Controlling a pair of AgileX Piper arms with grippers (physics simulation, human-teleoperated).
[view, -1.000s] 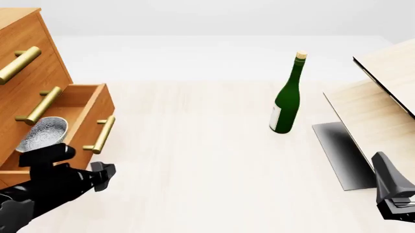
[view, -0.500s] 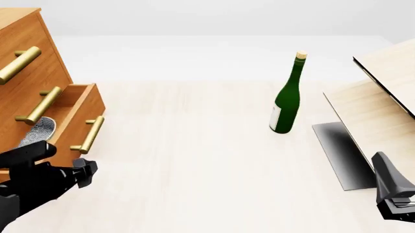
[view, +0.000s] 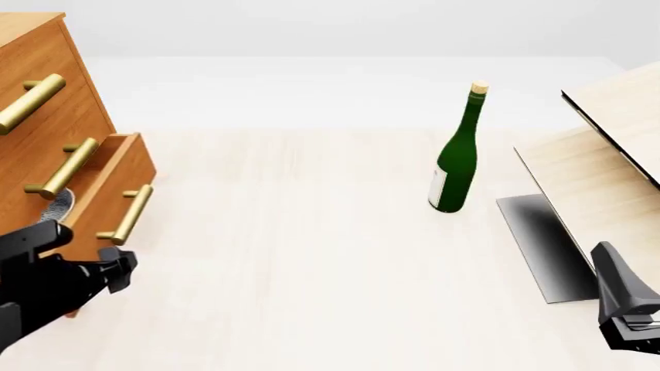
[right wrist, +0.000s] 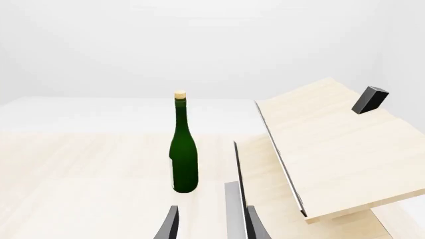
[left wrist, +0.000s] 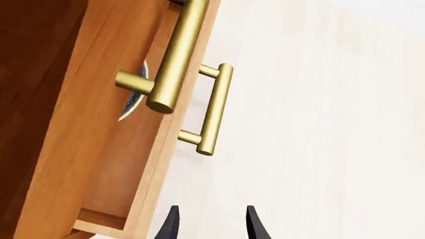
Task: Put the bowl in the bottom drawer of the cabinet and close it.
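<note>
The bowl (view: 57, 205) already lay inside the bottom drawer (view: 113, 182) of the cabinet (view: 42, 100). That drawer stood only partly shut, so closing remained. The left tool (left wrist: 209, 226), beside the drawer's handle (left wrist: 211, 110), was apart and empty.

1. The bottom drawer (view: 122, 171) has slid further into the cabinet (view: 42, 100); only a narrow opening remains.
2. The bowl (view: 57, 205) inside is now mostly hidden; only a sliver shows.
3. The left gripper (view: 108, 270) has moved left, following the drawer front.
</note>
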